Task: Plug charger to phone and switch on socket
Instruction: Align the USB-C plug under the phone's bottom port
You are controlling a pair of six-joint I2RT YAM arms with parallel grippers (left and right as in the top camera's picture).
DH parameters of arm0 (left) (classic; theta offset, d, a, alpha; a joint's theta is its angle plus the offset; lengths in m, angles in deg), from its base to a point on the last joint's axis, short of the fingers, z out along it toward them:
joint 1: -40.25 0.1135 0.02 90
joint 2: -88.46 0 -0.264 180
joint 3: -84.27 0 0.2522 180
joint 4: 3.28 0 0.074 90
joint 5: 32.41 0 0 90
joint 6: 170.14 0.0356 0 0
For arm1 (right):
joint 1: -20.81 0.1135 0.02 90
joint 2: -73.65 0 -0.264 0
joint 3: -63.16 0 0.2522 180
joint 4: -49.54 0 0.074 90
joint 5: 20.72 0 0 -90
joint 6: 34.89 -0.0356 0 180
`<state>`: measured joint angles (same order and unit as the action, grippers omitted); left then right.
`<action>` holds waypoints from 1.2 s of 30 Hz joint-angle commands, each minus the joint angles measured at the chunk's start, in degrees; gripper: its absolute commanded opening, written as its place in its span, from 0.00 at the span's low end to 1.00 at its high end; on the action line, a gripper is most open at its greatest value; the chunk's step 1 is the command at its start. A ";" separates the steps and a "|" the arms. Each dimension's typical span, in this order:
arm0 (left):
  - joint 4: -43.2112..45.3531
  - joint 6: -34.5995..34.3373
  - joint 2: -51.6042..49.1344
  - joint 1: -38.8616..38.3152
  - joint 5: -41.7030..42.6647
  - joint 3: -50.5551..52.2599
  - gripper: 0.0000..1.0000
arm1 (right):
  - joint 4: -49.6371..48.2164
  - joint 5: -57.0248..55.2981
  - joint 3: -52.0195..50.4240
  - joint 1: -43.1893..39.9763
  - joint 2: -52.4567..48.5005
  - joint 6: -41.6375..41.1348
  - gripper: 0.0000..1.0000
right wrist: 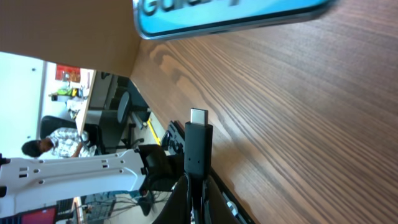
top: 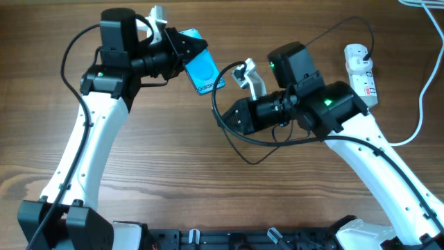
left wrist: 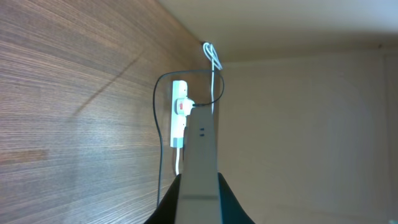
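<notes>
My left gripper (top: 186,50) is shut on the light blue phone (top: 205,71) and holds it tilted above the table at the upper middle; in the left wrist view its pale edge (left wrist: 200,168) runs up between the fingers (left wrist: 199,205). My right gripper (top: 232,114) is shut on the charger's black plug (right wrist: 198,149), metal tip pointing at the phone's bottom edge, a gap between them. The thin black cable (top: 239,142) loops from the plug to the white socket strip (top: 362,73) at the far right, which also shows in the left wrist view (left wrist: 179,115).
A thick white cord (top: 423,83) runs from the socket along the right table edge. A white-and-metal piece (top: 250,75) sits just above the right gripper. The wooden table (top: 208,194) stretches in front of both arms.
</notes>
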<state>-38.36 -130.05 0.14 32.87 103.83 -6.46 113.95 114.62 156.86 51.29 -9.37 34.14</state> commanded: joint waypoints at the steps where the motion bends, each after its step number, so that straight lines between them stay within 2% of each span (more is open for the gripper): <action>1: 0.55 -1.62 0.02 1.31 3.98 0.15 0.04 | -1.90 4.50 -0.02 -1.07 0.11 -0.02 0.04; 6: 0.57 -1.62 0.02 1.51 5.86 0.15 0.04 | -5.64 4.81 -0.02 -1.09 0.09 -1.97 0.04; 17: 0.83 -1.99 0.02 1.51 8.39 0.15 0.04 | -6.32 -0.63 -0.02 -1.09 0.09 -3.63 0.04; 36: -1.49 -0.44 0.02 1.49 4.07 0.15 0.04 | -6.78 -0.42 -0.02 -1.09 0.00 -4.55 0.04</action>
<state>-39.52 -131.45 0.14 34.01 107.94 -6.46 107.73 114.38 156.86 50.33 -9.37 30.23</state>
